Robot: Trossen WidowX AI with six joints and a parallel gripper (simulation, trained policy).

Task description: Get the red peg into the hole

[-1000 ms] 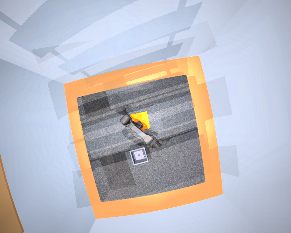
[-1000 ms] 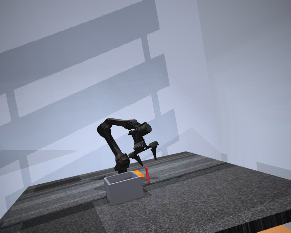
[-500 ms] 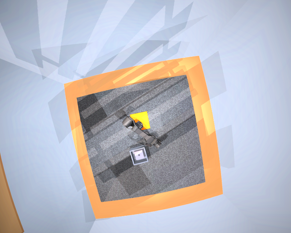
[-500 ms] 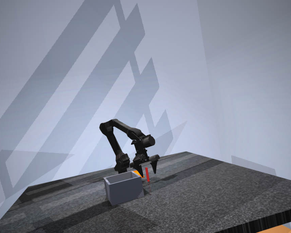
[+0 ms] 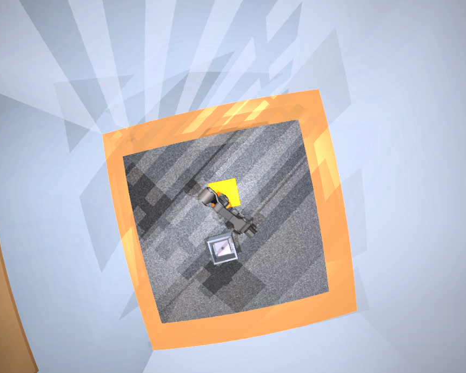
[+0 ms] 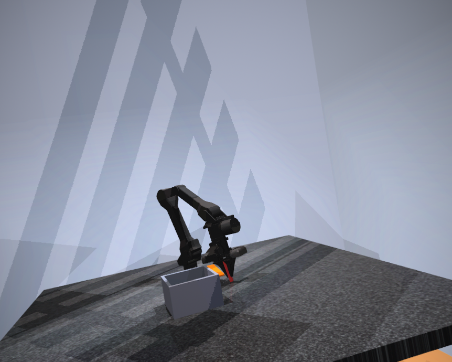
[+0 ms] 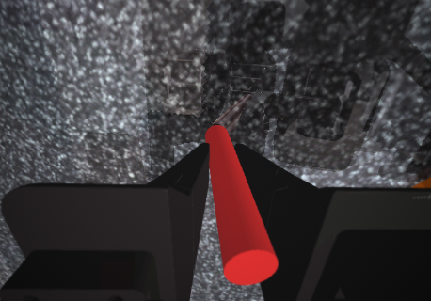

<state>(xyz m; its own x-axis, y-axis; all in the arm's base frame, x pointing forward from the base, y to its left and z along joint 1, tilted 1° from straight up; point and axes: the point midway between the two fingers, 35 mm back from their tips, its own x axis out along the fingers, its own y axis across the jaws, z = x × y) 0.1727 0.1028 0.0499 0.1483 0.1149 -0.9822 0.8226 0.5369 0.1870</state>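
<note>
The red peg (image 6: 228, 272) (image 7: 232, 203) stands beside the box with a slight tilt, its lower end at or close to the table. My gripper (image 6: 230, 275) (image 7: 223, 148) points down and is shut on the peg. In the wrist view the peg runs between both fingers, with its top end towards the camera. The open grey box (image 5: 226, 258) (image 6: 193, 298) stands upright near it. The pale plate (image 5: 227, 252) with a small dark hole shows at the bottom of the box from above. The top view hides the peg and fingertips under the arm.
A yellow and orange square (image 5: 232, 187) (image 6: 215, 270) lies at the arm's base, partly under the arm. The speckled grey table top (image 5: 289, 257) (image 6: 366, 288) has an orange border (image 5: 245, 325) around it in the overhead view. The box walls stand up close beside the gripper.
</note>
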